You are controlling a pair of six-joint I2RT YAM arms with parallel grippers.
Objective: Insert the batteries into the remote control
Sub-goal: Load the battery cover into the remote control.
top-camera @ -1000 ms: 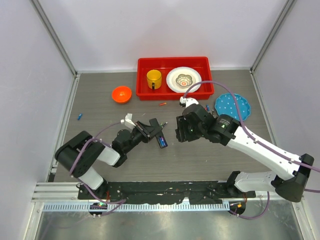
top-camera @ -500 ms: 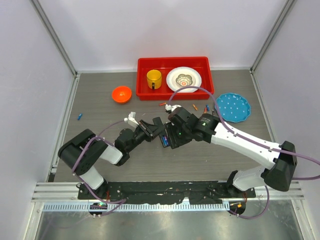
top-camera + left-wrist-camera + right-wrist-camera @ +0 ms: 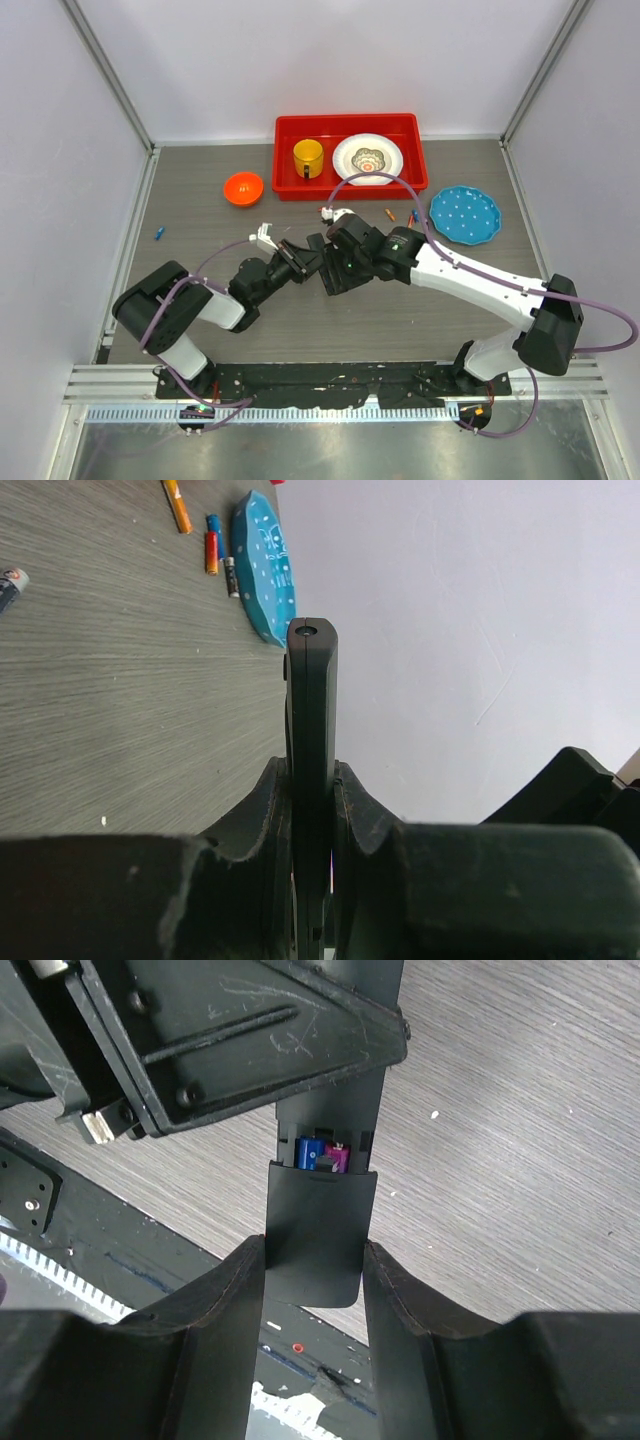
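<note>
My left gripper [image 3: 306,256] is shut on the black remote control [image 3: 311,680], held edge-on between its fingers [image 3: 268,800] above the table. My right gripper [image 3: 336,272] meets it from the right and is shut on the black battery cover [image 3: 318,1220], which lies against the remote [image 3: 330,1115] and partly over the open compartment. A blue and a purple battery [image 3: 320,1153] show inside, just above the cover's edge. Loose batteries lie by the blue plate [image 3: 211,550], by the red bin [image 3: 325,209] and at the far left [image 3: 160,234].
A red bin [image 3: 350,182] at the back holds a yellow cup [image 3: 308,157] and a white plate [image 3: 368,158]. An orange bowl [image 3: 243,187] sits left of it. A blue dotted plate [image 3: 465,213] lies at the right, also in the left wrist view [image 3: 262,570].
My right arm has swung left from a gap beside the remote until its gripper, with the cover, meets the remote's battery compartment. The left gripper tilted the remote up slightly.
</note>
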